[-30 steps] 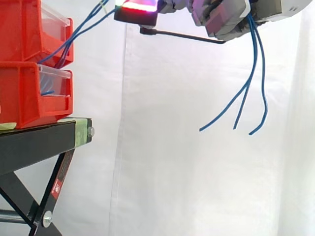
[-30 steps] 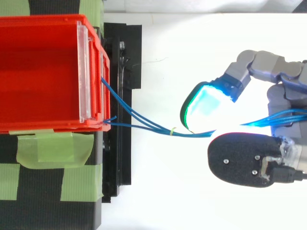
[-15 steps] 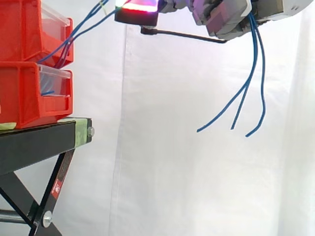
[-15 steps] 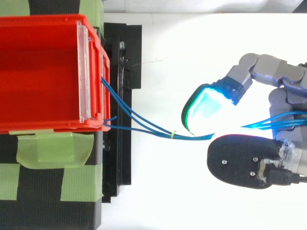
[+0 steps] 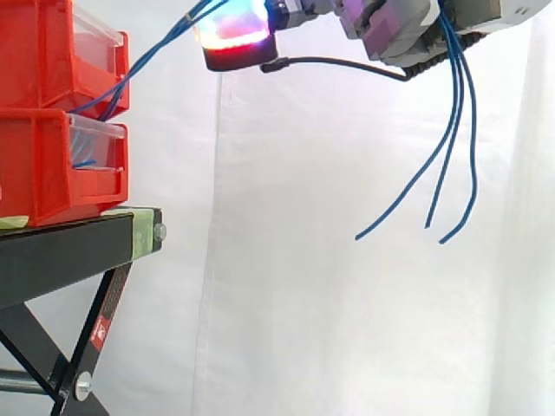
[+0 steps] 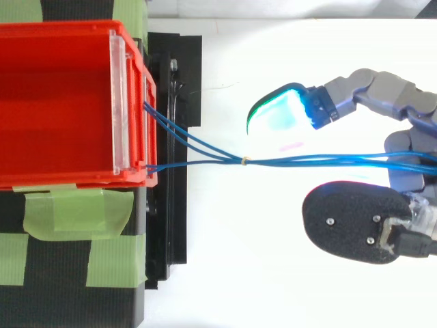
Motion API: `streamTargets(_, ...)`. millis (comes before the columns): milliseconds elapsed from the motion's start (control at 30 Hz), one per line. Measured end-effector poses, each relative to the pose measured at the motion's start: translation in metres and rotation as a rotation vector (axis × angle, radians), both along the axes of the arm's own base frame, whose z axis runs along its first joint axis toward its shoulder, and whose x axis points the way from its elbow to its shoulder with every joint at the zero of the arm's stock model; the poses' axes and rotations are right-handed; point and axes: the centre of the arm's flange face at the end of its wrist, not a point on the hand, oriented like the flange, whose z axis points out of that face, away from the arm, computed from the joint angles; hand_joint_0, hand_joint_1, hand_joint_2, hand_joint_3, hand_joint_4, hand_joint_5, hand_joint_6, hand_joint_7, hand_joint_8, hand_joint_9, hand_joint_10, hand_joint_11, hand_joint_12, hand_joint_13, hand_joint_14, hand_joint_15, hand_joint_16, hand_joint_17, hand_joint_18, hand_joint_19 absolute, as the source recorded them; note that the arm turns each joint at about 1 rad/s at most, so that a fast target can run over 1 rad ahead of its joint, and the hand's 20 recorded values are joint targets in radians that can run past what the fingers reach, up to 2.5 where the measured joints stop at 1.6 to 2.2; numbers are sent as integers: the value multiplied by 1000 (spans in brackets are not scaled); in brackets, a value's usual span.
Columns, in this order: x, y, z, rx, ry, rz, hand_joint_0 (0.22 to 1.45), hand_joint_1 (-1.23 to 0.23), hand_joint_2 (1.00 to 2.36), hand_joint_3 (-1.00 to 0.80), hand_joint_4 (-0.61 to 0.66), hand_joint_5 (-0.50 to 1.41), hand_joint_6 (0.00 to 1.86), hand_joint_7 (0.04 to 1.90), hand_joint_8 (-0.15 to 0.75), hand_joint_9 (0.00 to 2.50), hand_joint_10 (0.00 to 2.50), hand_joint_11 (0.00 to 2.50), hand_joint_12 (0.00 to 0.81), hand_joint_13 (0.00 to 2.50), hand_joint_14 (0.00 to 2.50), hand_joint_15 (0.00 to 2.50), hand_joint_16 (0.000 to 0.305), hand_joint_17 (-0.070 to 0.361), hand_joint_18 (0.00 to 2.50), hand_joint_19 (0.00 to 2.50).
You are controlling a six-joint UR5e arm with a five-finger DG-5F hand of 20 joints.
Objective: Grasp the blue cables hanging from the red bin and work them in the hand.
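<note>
Gripping entry: grey robot hand, high at the side view's right, its fingers curling round the thin blue cables at the palm, one glowing-tipped finger reaching toward the bins. The cables' loose ends are dangling below the hand. Their other run is stretching across the gap, gathered by a small yellow tie, to the lower red plastic bin. That bin is sitting under another red plastic bin, on a black metal bench. A white curtain is hanging behind.
</note>
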Motion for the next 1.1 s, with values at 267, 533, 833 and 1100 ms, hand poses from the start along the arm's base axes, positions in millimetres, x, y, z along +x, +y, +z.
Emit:
streamTargets(267,0,1,0,-1,0,-1,962,-613,1014,-706,388,341,13,1220,468,903,2500,2500,437,1106,2500,1358,51,115,1744,1344)
streamTargets(533,0,1,0,-2,2,-1,926,-607,1009,-821,351,453,5,1345,462,937,2500,2500,437,1121,2500,1377,51,115,1760,1378)
streamTargets(833,0,1,-1,-2,2,0,959,-632,1016,-662,376,449,8,1315,470,964,2500,2500,436,1124,2500,1408,52,117,1768,1380)
streamTargets(1100,-1,1,-2,-4,4,0,1011,-630,1024,-437,402,372,15,1199,459,957,2500,2500,435,1117,2500,1407,51,115,1746,1335)
